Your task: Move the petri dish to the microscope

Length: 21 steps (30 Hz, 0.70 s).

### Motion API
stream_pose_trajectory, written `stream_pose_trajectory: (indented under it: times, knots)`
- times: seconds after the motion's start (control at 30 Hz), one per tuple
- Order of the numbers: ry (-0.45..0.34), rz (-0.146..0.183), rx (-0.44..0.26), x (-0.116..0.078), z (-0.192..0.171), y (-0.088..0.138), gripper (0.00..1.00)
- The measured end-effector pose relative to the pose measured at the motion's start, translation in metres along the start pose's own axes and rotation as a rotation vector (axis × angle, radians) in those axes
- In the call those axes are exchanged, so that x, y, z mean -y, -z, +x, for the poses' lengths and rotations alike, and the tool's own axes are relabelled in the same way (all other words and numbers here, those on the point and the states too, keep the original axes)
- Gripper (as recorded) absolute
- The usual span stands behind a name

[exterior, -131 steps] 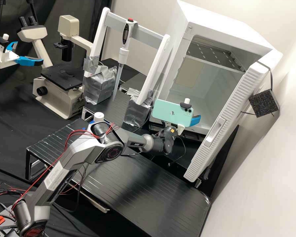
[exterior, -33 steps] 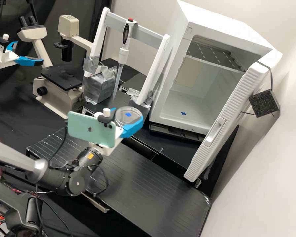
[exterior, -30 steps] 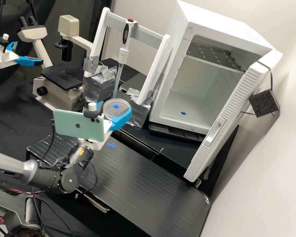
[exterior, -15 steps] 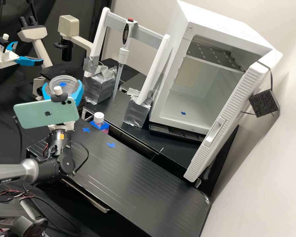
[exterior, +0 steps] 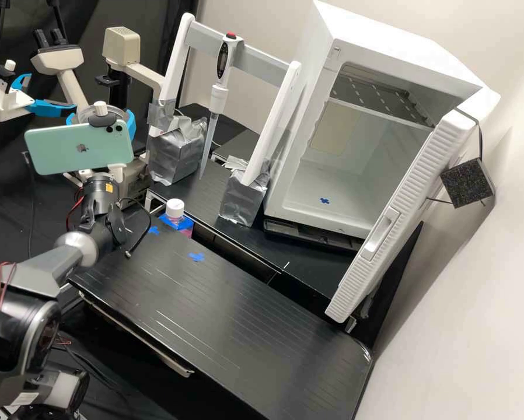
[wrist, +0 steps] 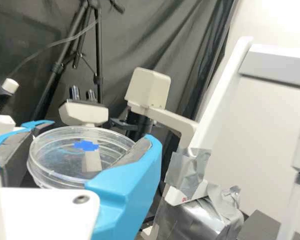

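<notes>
The gripper (exterior: 101, 118) is in front of the microscope (exterior: 122, 46), and its phone and mount cover part of the stage. Between the two blue fingers is the clear round petri dish (exterior: 115, 115), its rim showing behind the phone. In the wrist view the gripper (wrist: 90, 136) is shut on the dish (wrist: 57, 156), one finger against each side. A blue mark lies on the dish, which is held roughly level in the air. Beyond it stand the eyepieces and lamp head of the microscope (wrist: 150, 87). How far the dish is from the stage, I cannot tell.
A second arm's gripper (exterior: 28, 104) is close by on the left. Right of the microscope are a taped silver block (exterior: 177, 150) and a pipette (exterior: 218, 87) on a white frame. A capped bottle (exterior: 175, 209) stands by the black platform (exterior: 215, 309); the open incubator (exterior: 332, 186) is farther right.
The gripper has carried the dish from the incubator side leftward across the bench to the microscope. Over the last half second it has moved farther back, up in the high view.
</notes>
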Motion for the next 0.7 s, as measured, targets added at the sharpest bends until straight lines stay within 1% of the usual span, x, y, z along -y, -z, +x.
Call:
stream_pose_trajectory:
  times: [0.17,0.37,0.6,0.7]
  knots:
    - [0.036,0.001,0.025,0.002,0.013,-0.004,0.0]
    - [0.035,0.004,0.026,0.001,0.017,-0.005,0.0]
    - [0.041,0.029,0.003,-0.004,0.03,-0.003,0.0]
    - [0.069,0.043,0.002,0.0,0.043,-0.002,0.0]
